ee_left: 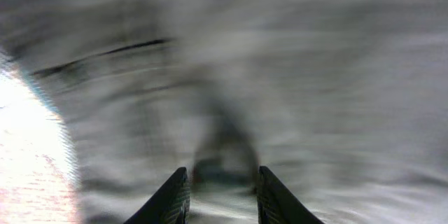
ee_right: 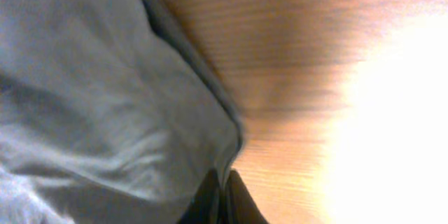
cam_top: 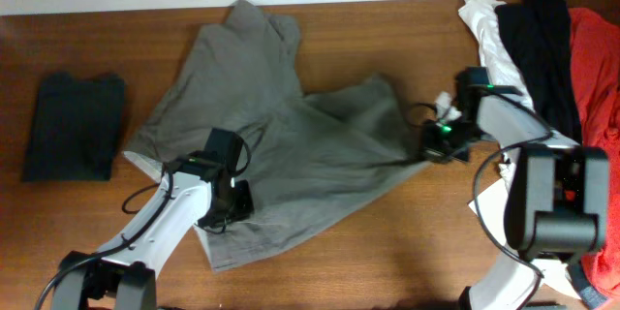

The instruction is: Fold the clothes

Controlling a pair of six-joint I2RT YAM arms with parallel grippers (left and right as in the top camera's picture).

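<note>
The clothes [cam_top: 281, 145], one large grey-khaki garment, lie spread and crumpled across the middle of the wooden table. My left gripper [cam_top: 228, 208] hovers over the garment's lower left part; in the left wrist view its fingers [ee_left: 222, 182] are apart with blurred grey cloth [ee_left: 280, 77] below them. My right gripper [cam_top: 421, 150] is at the garment's right edge. In the right wrist view its fingers [ee_right: 222, 192] are pinched together on the hem of the grey cloth [ee_right: 105, 98], just above the bare wood.
A small dark charcoal folded garment [cam_top: 75, 124] lies at the far left. White [cam_top: 489, 34], black [cam_top: 547, 44] and red [cam_top: 596, 68] garments are piled at the right edge. The table [cam_top: 407, 242] is brown wood.
</note>
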